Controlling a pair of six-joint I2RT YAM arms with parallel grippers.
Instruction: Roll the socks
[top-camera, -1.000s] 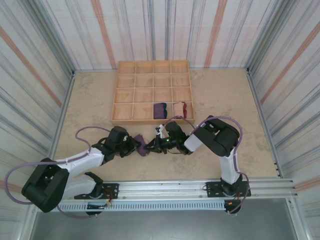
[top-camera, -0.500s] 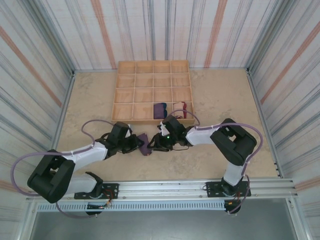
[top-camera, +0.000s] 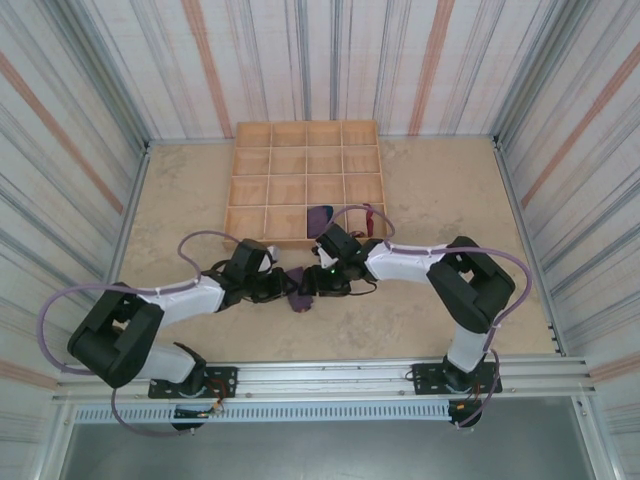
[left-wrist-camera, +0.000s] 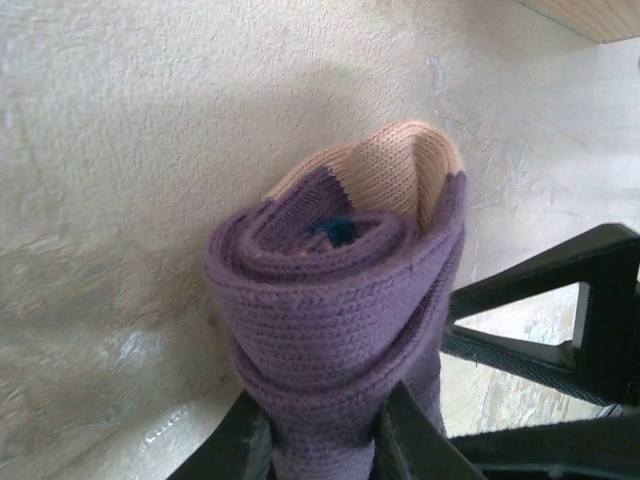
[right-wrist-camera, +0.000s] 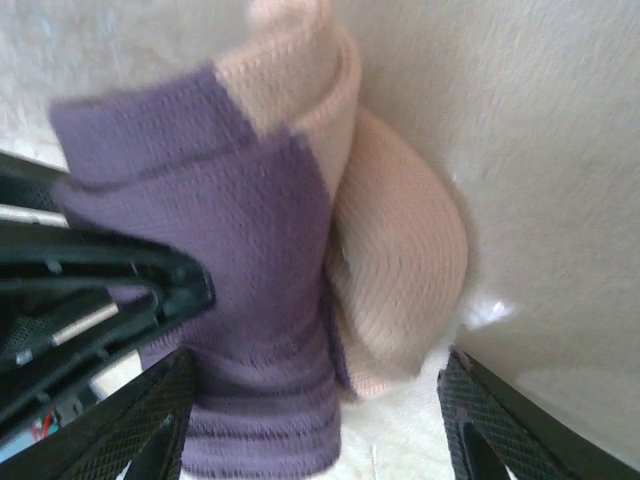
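Purple sock (left-wrist-camera: 340, 300), one, pinched in left gripper (left-wrist-camera: 322, 445); right gripper (right-wrist-camera: 320, 440) open; two socks (top-camera: 320, 216) (top-camera: 368, 215) in tray (top-camera: 232, 200).

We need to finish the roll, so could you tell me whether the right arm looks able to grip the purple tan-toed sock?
Probably yes: the right pincer stands open astride the purple tan-toed sock, nothing between. The left pincer, shut on the roll, sits close and could crowd it.

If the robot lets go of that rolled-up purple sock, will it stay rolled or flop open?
Probably soft and squashy: the purple sock is knitted and bulges where the left gripper pinches it. It may loosen once released, since its tan toe end sticks out untucked. Being small fabric, it is likely light.
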